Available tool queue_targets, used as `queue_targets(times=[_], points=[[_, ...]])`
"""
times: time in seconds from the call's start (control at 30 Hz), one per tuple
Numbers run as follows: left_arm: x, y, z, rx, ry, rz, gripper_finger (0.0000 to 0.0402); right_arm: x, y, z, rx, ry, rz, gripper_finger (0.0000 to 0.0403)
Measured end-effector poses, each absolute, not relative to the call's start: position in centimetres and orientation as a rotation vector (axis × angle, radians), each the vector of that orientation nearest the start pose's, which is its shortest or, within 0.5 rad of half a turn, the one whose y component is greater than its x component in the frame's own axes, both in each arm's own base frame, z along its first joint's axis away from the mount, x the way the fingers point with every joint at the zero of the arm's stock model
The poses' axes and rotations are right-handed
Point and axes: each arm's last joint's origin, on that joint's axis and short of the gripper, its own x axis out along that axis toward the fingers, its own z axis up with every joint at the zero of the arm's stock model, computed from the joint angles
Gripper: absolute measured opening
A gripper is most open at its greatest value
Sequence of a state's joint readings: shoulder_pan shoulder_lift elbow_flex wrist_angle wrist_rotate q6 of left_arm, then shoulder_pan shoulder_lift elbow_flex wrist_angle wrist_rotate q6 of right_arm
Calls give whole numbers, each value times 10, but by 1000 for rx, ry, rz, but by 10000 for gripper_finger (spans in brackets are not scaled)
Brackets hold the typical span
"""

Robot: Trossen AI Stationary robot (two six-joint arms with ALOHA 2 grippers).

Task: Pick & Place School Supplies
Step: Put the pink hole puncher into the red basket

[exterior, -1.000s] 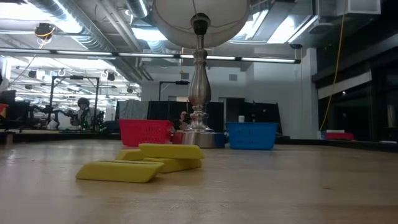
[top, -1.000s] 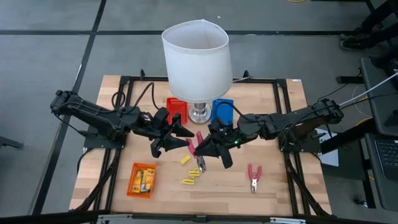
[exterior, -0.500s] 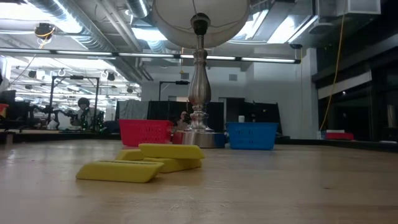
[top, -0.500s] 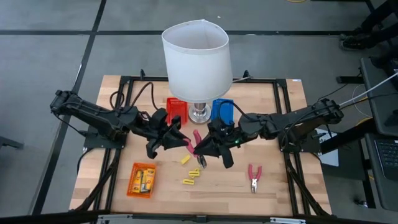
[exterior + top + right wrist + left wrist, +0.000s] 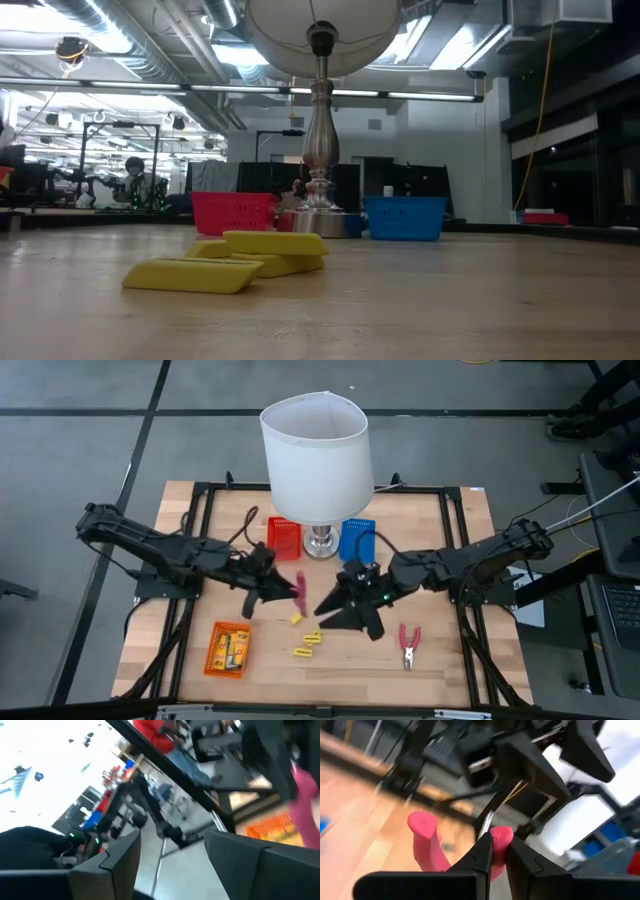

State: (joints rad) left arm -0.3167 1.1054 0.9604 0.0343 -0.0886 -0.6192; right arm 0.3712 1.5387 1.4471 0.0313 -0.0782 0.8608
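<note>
Pinching curved pink-handled pliers — glossy

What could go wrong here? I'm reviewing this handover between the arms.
1. The left gripper pinches only one pink handle of the pliers, so they could swing or slip out.
2. The open right gripper sits close beside it; the arms might collide.
3. The lamp stands just behind, within range of a bump.
</note>
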Motion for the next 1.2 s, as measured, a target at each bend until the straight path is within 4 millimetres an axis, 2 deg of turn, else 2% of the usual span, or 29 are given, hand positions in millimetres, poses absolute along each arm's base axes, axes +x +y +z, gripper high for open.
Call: queue_targets(times=[0.17, 0.27, 0.37, 0.47, 0.63, 0.77, 0.83, 0.93, 1.07, 1.2], points=[[206, -79, 342, -591, 339, 27, 27, 322, 147, 388, 885, 390, 333, 215], [190, -77, 338, -566, 339, 208, 27, 314, 156, 379, 897, 472, 251, 208], [186, -74, 331, -506, 317, 405, 27, 308, 160, 372, 902, 526, 159, 204], [186, -64, 328, -562, 263, 562, 27, 303, 162, 366, 903, 571, 87, 203], [182, -39, 315, -736, 326, 739, 26, 296, 169, 362, 906, 586, 25, 203], [173, -21, 312, -774, 332, 863, 26, 292, 175, 362, 909, 564, -10, 203], [166, -9, 314, -820, 311, 891, 26, 289, 179, 362, 907, 554, -20, 203], [153, 8, 306, -891, 309, 892, 26, 285, 184, 362, 914, 542, -33, 203], [140, 27, 290, -983, 250, 793, 26, 280, 191, 362, 916, 518, -56, 203], [141, 44, 270, -1061, 230, 624, 26, 275, 198, 362, 925, 494, -77, 203]])
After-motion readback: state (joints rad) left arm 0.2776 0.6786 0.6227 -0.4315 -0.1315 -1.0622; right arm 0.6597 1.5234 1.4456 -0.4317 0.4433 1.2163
